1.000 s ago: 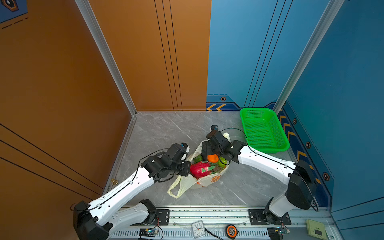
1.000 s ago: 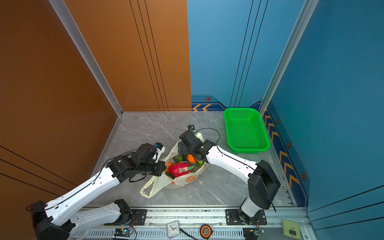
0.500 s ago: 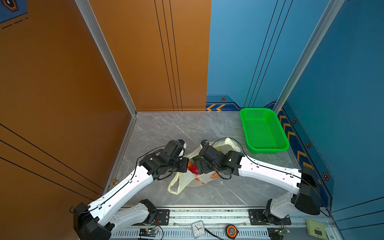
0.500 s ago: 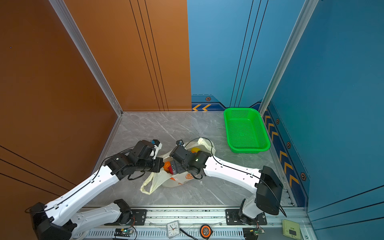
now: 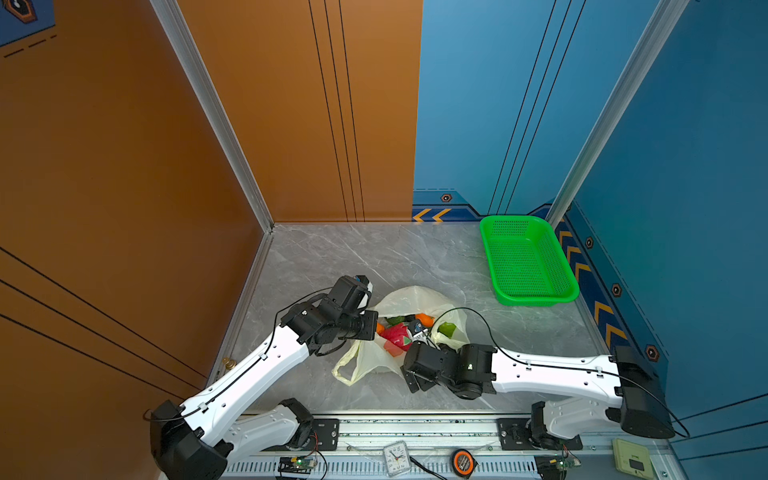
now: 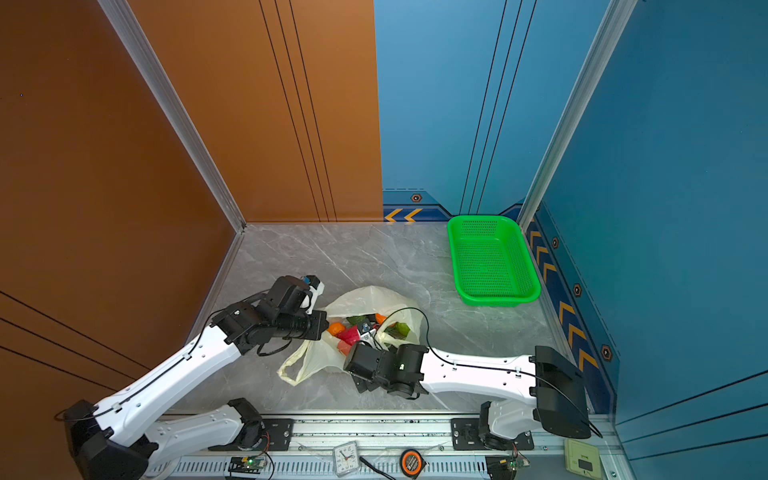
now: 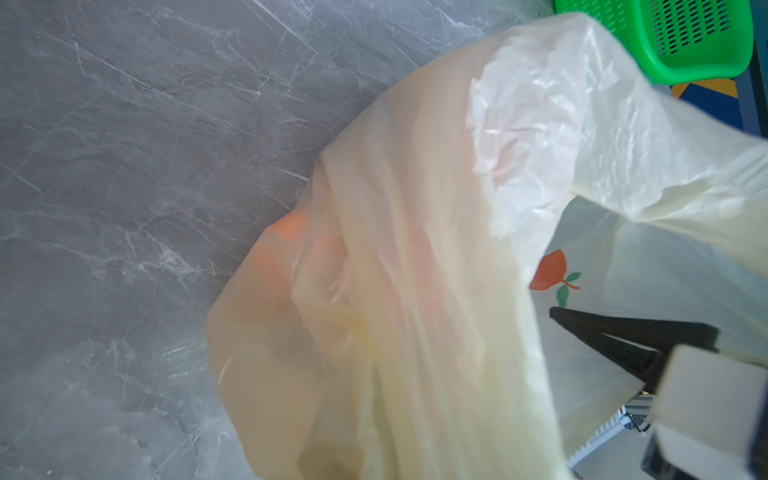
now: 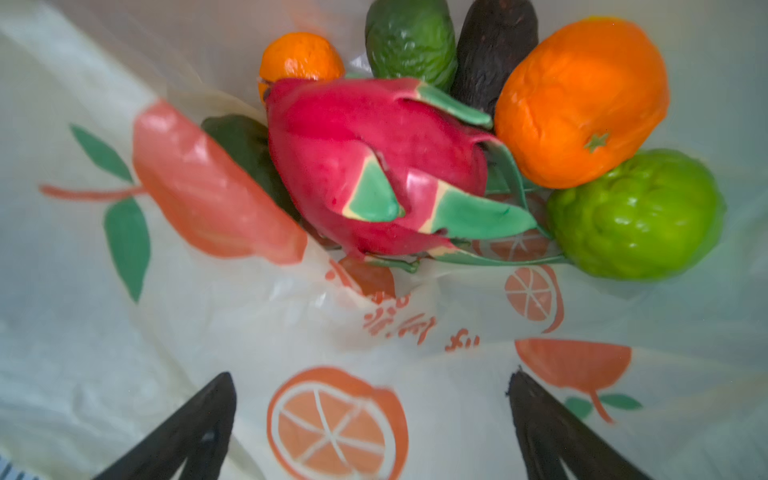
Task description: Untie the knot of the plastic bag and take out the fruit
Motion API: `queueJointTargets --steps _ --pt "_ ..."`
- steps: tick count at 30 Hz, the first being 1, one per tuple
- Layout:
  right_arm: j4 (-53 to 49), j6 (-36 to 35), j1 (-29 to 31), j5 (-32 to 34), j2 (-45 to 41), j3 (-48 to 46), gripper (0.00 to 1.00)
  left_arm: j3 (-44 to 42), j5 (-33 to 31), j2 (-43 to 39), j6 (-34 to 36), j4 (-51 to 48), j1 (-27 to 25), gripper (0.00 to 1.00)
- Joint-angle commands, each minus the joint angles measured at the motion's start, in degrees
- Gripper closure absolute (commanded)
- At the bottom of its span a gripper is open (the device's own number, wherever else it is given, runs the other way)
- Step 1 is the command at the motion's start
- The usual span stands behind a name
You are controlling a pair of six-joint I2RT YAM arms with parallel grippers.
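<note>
The plastic bag [image 5: 411, 297] [image 6: 365, 297] lies mid-table with its mouth open; no knot shows, and one handle loop [image 5: 345, 370] lies loose. My left gripper [image 5: 371, 330] [image 6: 322, 328] is shut on the bag's left rim, its jaws hidden under film [image 7: 415, 291]. My right gripper [image 8: 371, 374] [image 5: 417, 330] is open and empty inside the mouth. Ahead of it lies the fruit: a dragon fruit [image 8: 365, 166] [image 5: 397, 336], a big orange [image 8: 582, 104], a small orange [image 8: 299, 58], a green fruit [image 8: 636, 216] and two avocados [image 8: 409, 37] [image 8: 494, 45].
A green perforated basket [image 5: 536, 297] [image 6: 494, 299] [image 7: 685, 41] stands at the back right against the blue wall. Orange and blue walls close in the grey marble table [image 5: 332, 257]. A small clock [image 5: 397, 453] and a tape measure [image 5: 461, 461] lie on the front rail.
My right arm has swung down to the table's front, and its open gripper now points into the bag from the near side. The left gripper shifted slightly, still holding the rim.
</note>
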Motion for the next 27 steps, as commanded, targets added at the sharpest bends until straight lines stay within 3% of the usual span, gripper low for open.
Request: queueJointTargets --steps 1,10,15,24,27 --pt "1.81 3.4 1.22 -2.04 2.08 -2.77 0.0 3.3 -0.24 0.8 -0.57 0.55 0.54 1.0" --pt "2.52 -0.55 -4.48 -10.12 1.46 3.04 0.0 4.96 2.26 3.53 3.37 -2.18 -0.91 1.0" --pt "2.67 0.16 -8.85 -15.35 0.02 5.99 0.04 2.46 0.22 1.1 1.62 -3.01 -3.27 1.0" --pt "16.83 6.32 -17.54 -18.3 1.94 4.25 0.15 1.85 -0.34 0.46 0.94 -3.1 -5.3 0.96" --pt "20.5 6.86 -19.62 -14.64 5.81 5.85 0.16 1.07 -0.86 0.37 0.41 -3.01 -6.43 0.89"
